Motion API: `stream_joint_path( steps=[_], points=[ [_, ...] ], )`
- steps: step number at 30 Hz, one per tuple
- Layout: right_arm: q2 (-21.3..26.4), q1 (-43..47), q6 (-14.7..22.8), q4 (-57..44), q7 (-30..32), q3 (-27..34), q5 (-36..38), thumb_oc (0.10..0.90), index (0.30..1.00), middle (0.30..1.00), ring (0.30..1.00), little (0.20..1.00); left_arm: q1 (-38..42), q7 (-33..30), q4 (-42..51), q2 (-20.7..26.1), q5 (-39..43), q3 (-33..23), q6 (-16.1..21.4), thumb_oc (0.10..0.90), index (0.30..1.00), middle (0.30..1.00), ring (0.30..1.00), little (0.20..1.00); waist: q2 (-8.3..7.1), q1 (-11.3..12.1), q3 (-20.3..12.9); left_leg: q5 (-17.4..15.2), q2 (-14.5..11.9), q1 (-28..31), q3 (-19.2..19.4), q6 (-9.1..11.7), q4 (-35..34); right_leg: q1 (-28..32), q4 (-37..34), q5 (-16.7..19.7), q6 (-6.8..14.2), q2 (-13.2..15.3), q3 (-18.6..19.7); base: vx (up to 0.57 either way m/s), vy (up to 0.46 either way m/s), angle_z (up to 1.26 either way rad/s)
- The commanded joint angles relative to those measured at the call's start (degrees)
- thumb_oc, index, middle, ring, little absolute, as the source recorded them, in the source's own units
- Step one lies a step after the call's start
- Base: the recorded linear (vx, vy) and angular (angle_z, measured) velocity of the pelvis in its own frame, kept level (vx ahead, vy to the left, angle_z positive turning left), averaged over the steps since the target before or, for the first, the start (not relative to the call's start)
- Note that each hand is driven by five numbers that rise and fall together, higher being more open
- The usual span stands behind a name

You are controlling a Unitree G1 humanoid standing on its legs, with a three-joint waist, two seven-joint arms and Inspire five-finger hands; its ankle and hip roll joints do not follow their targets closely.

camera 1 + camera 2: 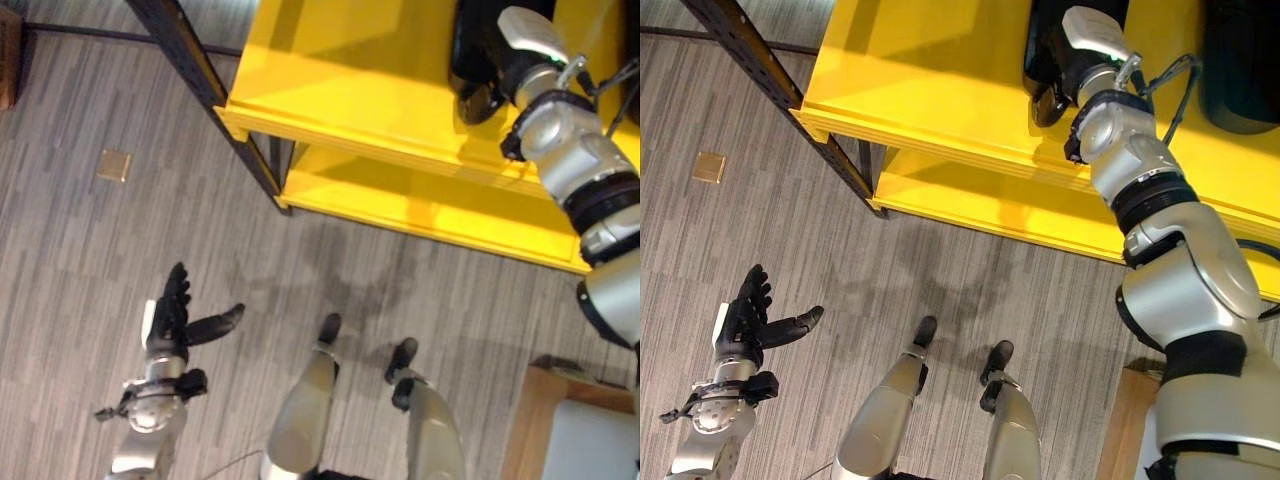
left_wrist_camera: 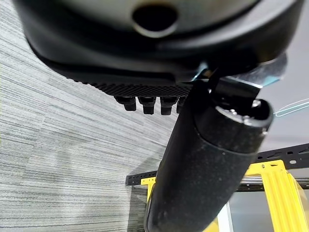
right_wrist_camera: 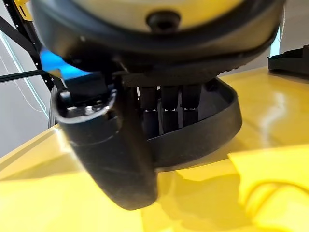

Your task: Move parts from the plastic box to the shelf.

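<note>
A black curved plastic part (image 3: 212, 130) lies on the top board of the yellow shelf (image 1: 350, 70). My right hand (image 1: 1065, 75) reaches onto that board. Its fingers (image 3: 169, 104) dip inside the part's rim and the thumb (image 3: 111, 154) stands on the outer side, so the hand is shut on the black part (image 1: 465, 40). My left hand (image 1: 175, 315) hangs low over the grey floor at the left, open with straight fingers and the thumb (image 2: 207, 164) spread, holding nothing.
A second dark part (image 1: 1240, 70) rests on the top board to the right. The shelf's lower board (image 1: 420, 205) juts out beneath. A black perforated post (image 1: 190, 60) slants at the shelf's left. A wood-rimmed box (image 1: 560, 420) stands at lower right.
</note>
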State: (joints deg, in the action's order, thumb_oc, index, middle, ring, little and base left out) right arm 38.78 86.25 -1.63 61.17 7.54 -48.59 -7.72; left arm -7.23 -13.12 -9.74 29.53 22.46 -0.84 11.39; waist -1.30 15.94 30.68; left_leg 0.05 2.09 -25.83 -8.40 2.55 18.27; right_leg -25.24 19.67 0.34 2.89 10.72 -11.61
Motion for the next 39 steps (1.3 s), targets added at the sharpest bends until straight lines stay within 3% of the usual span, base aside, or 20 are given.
stream_joint_path(
  steps=[1,13,21,27,31,34,36,39],
  points=[
    [3.4,10.7,1.8,-2.3,5.0,-2.4,1.0,0.900,1.000,1.000,1.000,1.000,-1.1,-1.5,6.1,4.3,1.6,-3.4,5.5,0.900,1.000,1.000,1.000,1.000,0.59,0.3,-1.7,-8.0,0.0,2.2,0.5,-0.8,6.6,2.0,-1.6,1.0,4.1,2.3,-1.1,0.00,0.000,0.00],
    [6.5,15.6,2.0,-17.6,6.3,-5.0,-2.0,0.900,1.000,1.000,1.000,1.000,-0.6,-2.8,5.5,5.6,-0.1,-4.4,4.8,0.900,1.000,1.000,1.000,1.000,-0.86,-2.2,-2.4,-8.7,-0.1,3.3,1.6,-0.8,6.6,2.6,-1.4,1.0,4.2,2.2,-0.2,0.00,0.000,0.00],
    [7.2,18.3,2.0,-20.7,6.6,-5.5,-2.6,0.900,1.000,1.000,1.000,1.000,-0.1,-2.5,5.4,6.2,-0.1,-4.5,4.6,0.900,1.000,1.000,1.000,1.000,-1.57,-3.5,-3.5,-9.2,-0.2,4.1,2.2,-0.9,6.6,3.2,-1.4,1.0,4.3,2.1,0.2,0.01,0.008,-0.05],
    [11.0,17.5,2.4,-29.5,5.5,-5.0,-4.2,0.900,1.000,1.000,1.000,1.000,0.0,-1.9,4.2,6.2,-0.6,-4.7,3.8,0.900,1.000,1.000,1.000,1.000,-2.35,-5.6,-5.0,-9.7,-0.2,6.2,3.1,-0.9,6.1,4.8,-1.7,1.2,4.5,2.0,0.7,0.02,0.031,-0.08],
    [12.6,13.4,3.1,-35.0,4.9,-1.3,-3.3,0.900,1.000,1.000,1.000,1.000,0.5,-1.5,3.7,6.0,-1.1,-4.1,3.1,0.900,1.000,1.000,1.000,1.000,-2.71,-6.4,-5.7,-9.7,-0.3,7.6,3.6,-1.1,5.4,6.1,-2.4,1.5,4.7,1.9,0.8,0.02,0.024,-0.05],
    [13.9,5.8,4.3,-41.4,4.8,5.5,-0.7,0.900,1.000,1.000,1.000,1.000,0.9,-1.0,3.2,5.4,-1.9,-3.3,2.4,0.900,1.000,1.000,1.000,1.000,-2.95,-7.6,-6.7,-9.4,-0.1,9.3,4.1,-1.3,3.9,7.8,-3.9,2.2,4.9,1.7,1.0,0.03,0.047,-0.14],
    [13.2,-5.1,6.3,-47.0,5.6,14.9,3.4,0.900,1.000,1.000,1.000,1.000,1.2,-0.4,3.2,4.3,-2.7,-2.5,1.7,0.900,1.000,1.000,1.000,1.000,-3.01,-8.9,-7.9,-8.6,0.1,11.2,4.8,-1.6,1.5,9.9,-6.2,3.3,5.3,1.6,0.8,0.04,0.049,-0.12],
    [12.4,-16.9,7.9,-52.4,4.2,21.9,5.3,0.900,1.000,1.000,1.000,1.000,0.7,0.4,3.2,3.1,-3.7,-2.3,1.1,0.900,1.000,1.000,1.000,1.000,-3.07,-10.1,-9.5,-7.5,0.2,13.3,5.2,-2.1,-1.5,11.7,-8.5,4.3,5.6,1.4,0.7,0.04,0.050,-0.09]
  ],
)
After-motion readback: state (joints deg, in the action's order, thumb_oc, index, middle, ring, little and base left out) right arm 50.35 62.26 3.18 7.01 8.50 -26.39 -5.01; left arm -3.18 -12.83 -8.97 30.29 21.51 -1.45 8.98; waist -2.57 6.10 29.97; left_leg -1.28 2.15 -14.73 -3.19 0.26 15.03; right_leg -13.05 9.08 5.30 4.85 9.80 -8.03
